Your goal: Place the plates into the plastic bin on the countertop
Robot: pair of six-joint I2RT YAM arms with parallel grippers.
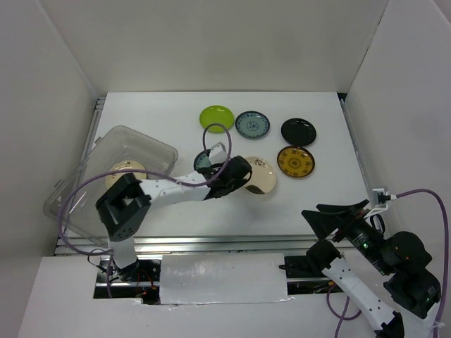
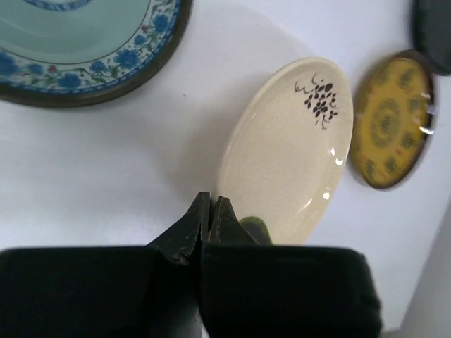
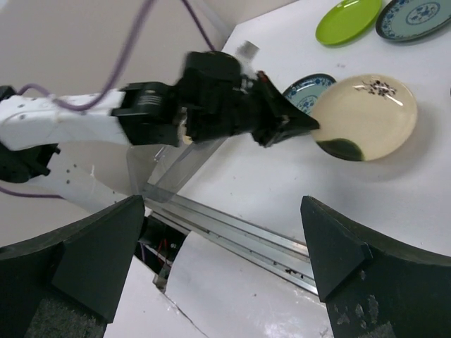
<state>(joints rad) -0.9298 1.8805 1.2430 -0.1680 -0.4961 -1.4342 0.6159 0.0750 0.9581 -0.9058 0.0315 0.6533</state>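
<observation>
My left gripper [image 1: 239, 176] is shut on the near rim of a cream plate [image 1: 262, 176] with a brown flower mark, at the middle of the countertop [image 1: 296, 204]. The left wrist view shows the jaws [image 2: 210, 201] pinched at the rim of this plate [image 2: 296, 148], which looks tilted. The right wrist view also shows the left gripper [image 3: 310, 125] at the plate [image 3: 366, 113]. The clear plastic bin [image 1: 151, 149] stands at the left and holds one cream plate [image 1: 125, 171]. My right gripper [image 1: 332, 215] is open and empty near the front edge.
A blue-white plate [image 1: 205, 160] lies partly under the left arm. Lime green [image 1: 216, 117], blue-white [image 1: 252, 124], black [image 1: 298, 131] and gold-patterned [image 1: 295, 161] plates lie behind. White walls stand around. A purple cable [image 1: 211, 134] loops over the left arm.
</observation>
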